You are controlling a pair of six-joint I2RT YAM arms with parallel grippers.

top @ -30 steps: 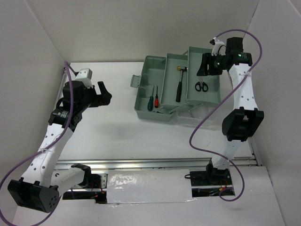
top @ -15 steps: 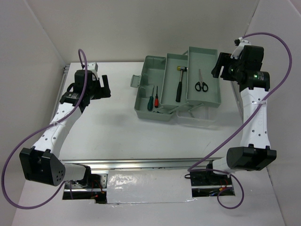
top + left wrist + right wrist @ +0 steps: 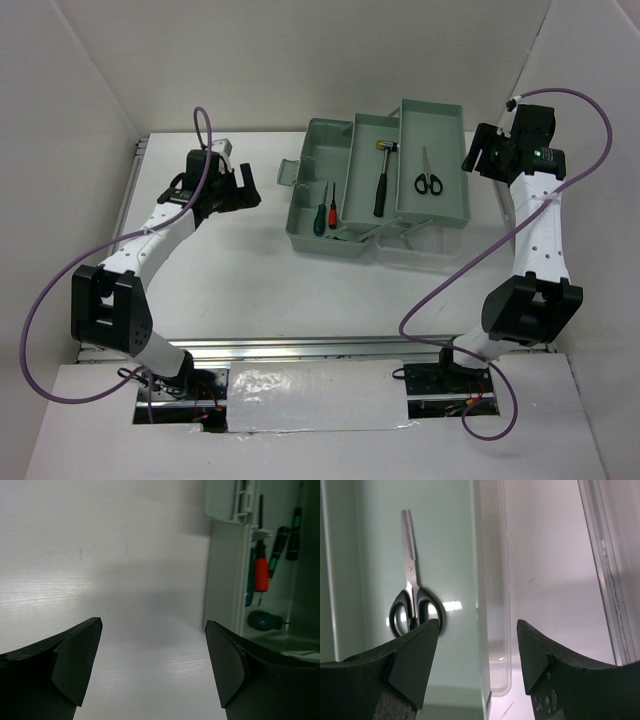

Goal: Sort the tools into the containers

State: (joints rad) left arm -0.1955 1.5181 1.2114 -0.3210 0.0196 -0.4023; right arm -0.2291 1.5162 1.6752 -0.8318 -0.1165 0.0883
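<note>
Top external view puts every tool you can see inside the toolbox (image 3: 310,240). The green-handled screwdriver (image 3: 320,218) and red-handled screwdriver (image 3: 332,212) lie in the left tray, the hammer (image 3: 381,185) in the middle compartment and the scissors (image 3: 428,178) in the right tray. But the sorting is not finished, and the left arm is reaching toward the toolbox.

Your left gripper (image 3: 245,187) is spread wide with nothing in it, over bare table (image 3: 250,270) and well apart from the box's left wall. Your right gripper (image 3: 470,158) is also parted and empty, just beside the outer wall of the right tray. Its wrist view shows the scissors (image 3: 412,600) flat on the tray floor, past the left finger.

Raise the right arm before swinging it sideways. The tray wall and the clear plastic tray (image 3: 495,630) sit directly under the fingers, and a low sweep could nudge either one. Keep both grippers spread, so that no fingertip catches a rim. Watch the purple cable (image 3: 440,290) as the arm moves.
</note>
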